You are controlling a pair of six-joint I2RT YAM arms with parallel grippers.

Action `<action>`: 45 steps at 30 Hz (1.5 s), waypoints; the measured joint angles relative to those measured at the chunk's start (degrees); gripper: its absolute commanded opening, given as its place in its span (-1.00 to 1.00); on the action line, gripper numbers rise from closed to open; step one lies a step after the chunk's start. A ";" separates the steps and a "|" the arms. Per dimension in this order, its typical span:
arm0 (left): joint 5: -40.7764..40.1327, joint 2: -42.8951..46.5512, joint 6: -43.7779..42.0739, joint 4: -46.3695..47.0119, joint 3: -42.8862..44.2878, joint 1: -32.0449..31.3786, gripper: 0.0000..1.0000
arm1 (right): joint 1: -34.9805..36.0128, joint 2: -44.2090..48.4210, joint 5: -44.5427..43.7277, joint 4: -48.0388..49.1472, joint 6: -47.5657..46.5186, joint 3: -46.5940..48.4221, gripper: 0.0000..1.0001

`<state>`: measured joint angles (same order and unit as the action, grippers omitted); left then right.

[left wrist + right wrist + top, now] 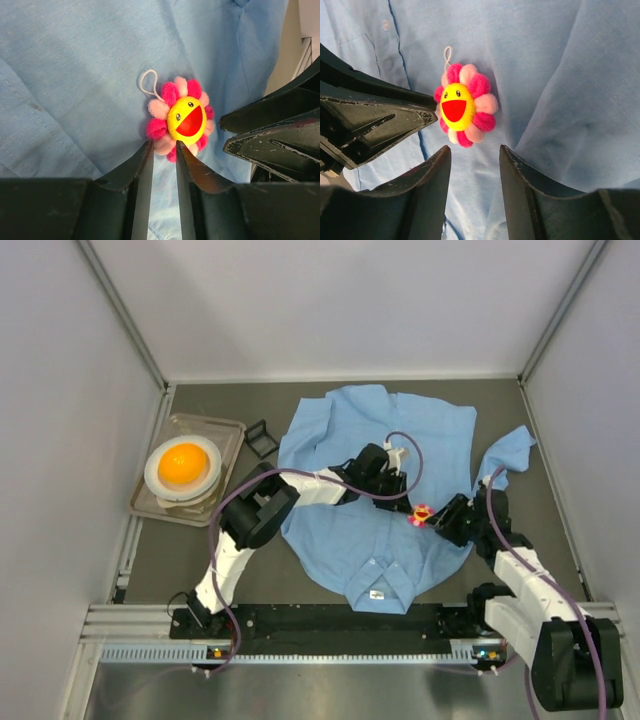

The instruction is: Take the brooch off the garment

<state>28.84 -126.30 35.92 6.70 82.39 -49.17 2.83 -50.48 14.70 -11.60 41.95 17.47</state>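
Flower brooch (182, 120), on blue shirt (75, 75): I'm judging it light, squashy; favouring petal-rim pinch. Left gripper (162, 147) jaws narrowly apart, right gripper (475, 150) jaws wider, both beside brooch.

Plain pale grey panels close in the space: a back wall (340, 300) and two side walls (55, 400), joined at the corners by slim metal posts (125, 320). The desk (165, 565) has a dull, dark grey-brown top, and a silvery slotted rail (130, 623) runs along its near edge. The light is even and soft, casting only faint shadows.
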 measured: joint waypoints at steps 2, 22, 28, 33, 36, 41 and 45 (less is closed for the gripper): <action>-0.20 -0.02 -0.42 -0.83 0.15 0.00 -0.48 | 0.00 -0.42 -0.02 0.11 0.26 -0.24 -0.08; -1.86 -0.98 -5.53 -7.50 4.74 -0.09 0.19 | -0.02 -9.38 4.70 11.47 1.81 -0.57 -0.07; -6.21 3.74 -10.16 -12.11 4.96 -0.26 0.15 | -0.02 -8.96 5.49 13.40 1.84 -0.55 -0.07; -8.44 8.31 -13.42 -10.71 2.58 -0.37 -0.10 | -0.02 -9.35 6.27 14.23 1.86 -0.52 -0.07; -9.62 10.21 -15.93 -8.00 -0.48 -1.27 -0.07 | -0.02 -9.33 6.25 14.19 1.86 -0.48 -0.07; -12.72 10.47 -19.67 -5.38 -4.59 -4.28 -0.20 | -0.02 -9.44 6.19 14.21 2.64 -0.39 -0.07; -13.73 10.47 -19.23 -4.44 -4.92 -5.60 -0.29 | -0.02 -10.03 5.95 14.19 5.05 0.15 -0.07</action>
<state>15.11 -115.83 16.69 2.26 77.47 -54.76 2.81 -60.51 20.64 2.59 47.00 17.63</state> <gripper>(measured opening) 0.388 0.466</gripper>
